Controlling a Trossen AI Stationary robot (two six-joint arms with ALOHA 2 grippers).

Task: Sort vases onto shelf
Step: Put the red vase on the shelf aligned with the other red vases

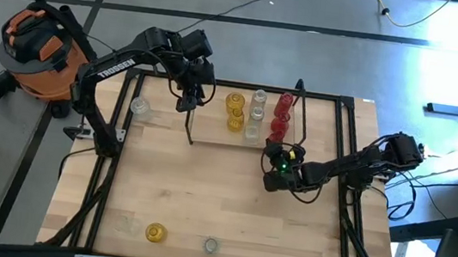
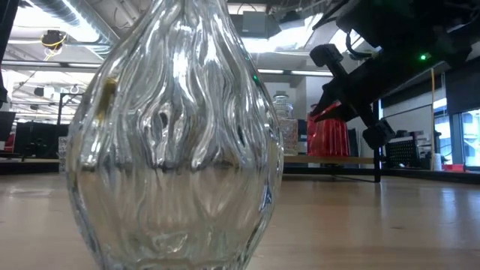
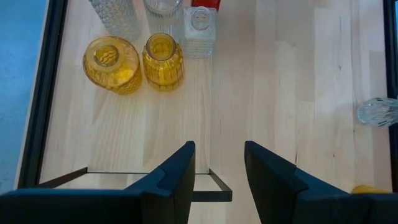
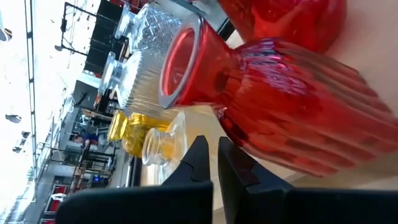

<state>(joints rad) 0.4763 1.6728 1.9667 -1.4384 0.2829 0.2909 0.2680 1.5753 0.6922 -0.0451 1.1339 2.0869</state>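
At the table's ten o'clock edge a clear vase (image 1: 140, 107) stood alone outside the shelf (image 1: 211, 135), not yet sorted. The left gripper (image 1: 187, 102) hung just beside it toward the middle, over the shelf's near-left corner, jaws apart and holding nothing; its wrist view showed bare wood between the fingers (image 3: 180, 171).

On the shelf, around twelve o'clock, the sorted part stood in three colour columns: two yellow vases (image 1: 235, 112), then clear vases (image 1: 257, 113) in a row (three, as far as the top view showed), then red vases (image 1: 282, 117) at the right end, at least two of them. Grouping by colour seemed to be the rule, and that much looked done.

The right gripper (image 1: 273, 179) sat at about three o'clock from the table's centre, just off the shelf's front right corner below the reds, jaws together and empty; the ribbed red vase (image 4: 292, 106) filled its wrist view just ahead of the fingertips.

Along the six o'clock edge three pieces were left: a faint clear vase (image 1: 125, 224), a yellow vase (image 1: 156, 233) and a small clear jar (image 1: 210, 246). One clear vase (image 2: 172, 135) loomed right before the low camera (probably one of these).

By my count roughly seven were placed and four were still to go.
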